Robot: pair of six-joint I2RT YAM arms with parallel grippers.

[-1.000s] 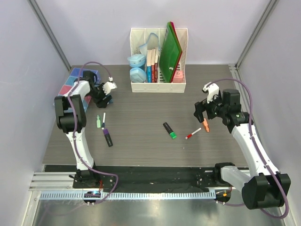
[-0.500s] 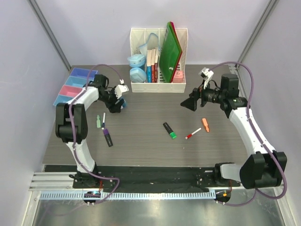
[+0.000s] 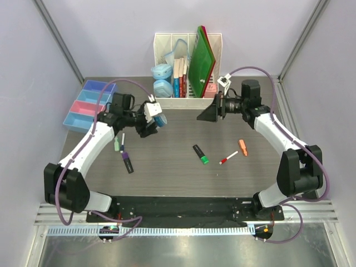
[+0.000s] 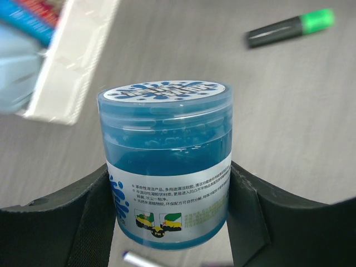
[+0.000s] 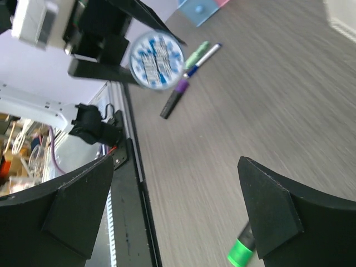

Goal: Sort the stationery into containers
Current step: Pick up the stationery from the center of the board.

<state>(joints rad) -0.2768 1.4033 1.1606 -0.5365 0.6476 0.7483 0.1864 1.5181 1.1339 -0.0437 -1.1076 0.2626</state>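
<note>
Stationery (image 3: 197,150) lies spread over the table (image 3: 167,183) in the top view, all but the blue-lidded pot (image 3: 159,119), which the left gripper (image 3: 156,122) clamps in its jaws near the left-hand front corner of the white file rack (image 3: 187,103). Below that arm the mint highlighter (image 3: 117,144), the blue-capped pen (image 3: 122,139) and the purple-ended marker (image 3: 128,162) lie close together. Mid-table are the green-ended marker (image 3: 202,156) and the red-capped pen (image 3: 228,158), with the orange piece (image 3: 243,147) just beside the pen. A blue tray (image 3: 95,87), the pink tray (image 3: 84,106) and a light blue tray (image 3: 78,120) sit in a line at the far left edge, well apart from the loose items. The right gripper (image 3: 207,113) hangs before the rack's other end, jaws wide with nothing in them, facing the pot. The rack holds books, green folders (image 3: 201,58) and pale blue cases (image 3: 162,79).

From the left wrist, the pot fills the middle, the left fingers (image 4: 61,222) pressed on both sides of its labelled body. The rack's corner shows behind it, and the green-ended marker lies far off.

From the right wrist, the right fingers (image 5: 72,206) stand wide apart with the green-ended marker showing by the right-hand one. The pot's printed lid faces the camera, with the highlighter, pen and purple-ended marker beside it.
</note>
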